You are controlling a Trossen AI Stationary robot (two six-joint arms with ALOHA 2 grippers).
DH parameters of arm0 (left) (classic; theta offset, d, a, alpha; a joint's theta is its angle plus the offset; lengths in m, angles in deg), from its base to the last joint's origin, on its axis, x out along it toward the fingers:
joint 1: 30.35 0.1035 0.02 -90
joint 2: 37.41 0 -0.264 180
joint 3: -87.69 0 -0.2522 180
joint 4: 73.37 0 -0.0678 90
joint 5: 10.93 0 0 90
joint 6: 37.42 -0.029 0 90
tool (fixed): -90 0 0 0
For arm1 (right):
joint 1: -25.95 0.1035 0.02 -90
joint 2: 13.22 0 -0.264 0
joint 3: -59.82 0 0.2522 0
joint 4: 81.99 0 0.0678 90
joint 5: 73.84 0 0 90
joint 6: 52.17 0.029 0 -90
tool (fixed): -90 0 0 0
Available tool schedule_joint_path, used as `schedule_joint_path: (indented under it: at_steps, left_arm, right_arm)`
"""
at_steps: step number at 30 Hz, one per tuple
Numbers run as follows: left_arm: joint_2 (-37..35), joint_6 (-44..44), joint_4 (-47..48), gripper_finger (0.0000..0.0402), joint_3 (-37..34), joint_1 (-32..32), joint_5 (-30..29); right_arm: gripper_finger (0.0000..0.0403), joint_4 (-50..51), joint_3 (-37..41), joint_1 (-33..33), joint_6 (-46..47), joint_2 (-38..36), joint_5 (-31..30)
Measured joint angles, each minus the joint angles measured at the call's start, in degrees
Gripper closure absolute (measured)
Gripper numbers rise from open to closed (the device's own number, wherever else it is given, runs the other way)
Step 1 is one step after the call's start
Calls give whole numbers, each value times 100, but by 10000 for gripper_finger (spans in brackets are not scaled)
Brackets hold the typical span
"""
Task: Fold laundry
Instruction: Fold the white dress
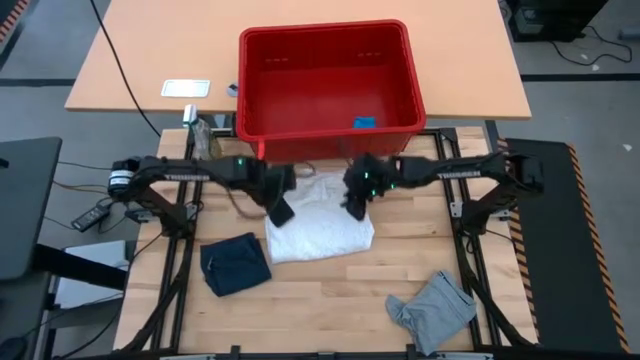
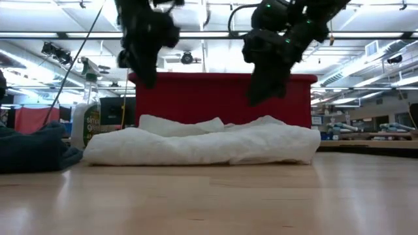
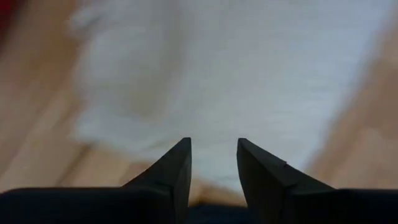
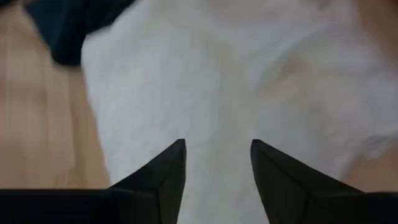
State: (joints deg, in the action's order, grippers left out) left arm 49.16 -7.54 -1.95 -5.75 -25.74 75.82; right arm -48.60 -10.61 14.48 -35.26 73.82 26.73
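- Laundry lies in 3 pieces on the table [image 1: 330, 300]: white cloth [image 1: 318, 225] in the middle just in front of the red basket [image 1: 400, 70], navy cloth [image 1: 235, 264] near its left, grey cloth [image 1: 432, 310] well apart at the front right.
- Left gripper [image 1: 281, 210] and right gripper [image 1: 356, 203] hang above the white cloth, fingers apart, holding nothing.
- White cloth looks light, soft and limp; it should sag and bunch, so pinching an edge or corner seems best.
- Low view alone shows the grippers clear of the cloth's puffy, layered bulk.
- Wrist views alone show the gaps between fingers.
- High view alone shows the grey cloth.
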Motion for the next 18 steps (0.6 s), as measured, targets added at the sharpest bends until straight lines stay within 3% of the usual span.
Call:
schedule_joint_path:
  at_steps: [5,9,16,18]
  left_arm:
    - [461,-369,-991,286,0,-1237,12]
    - [1109,-176,-1393,286,0,-1882,-255]
    - [2511,214,-1696,287,30,-2073,-342]
    - [2717,518,-2031,287,80,-2093,-80]
  right_arm:
    - [240,-796,713,656,177,-8,-18]
    - [249,-1348,1267,1078,322,55,-408]
    - [261,-1852,2325,1595,1235,145,-734]
    - [263,-2070,2593,1836,1630,55,-666]
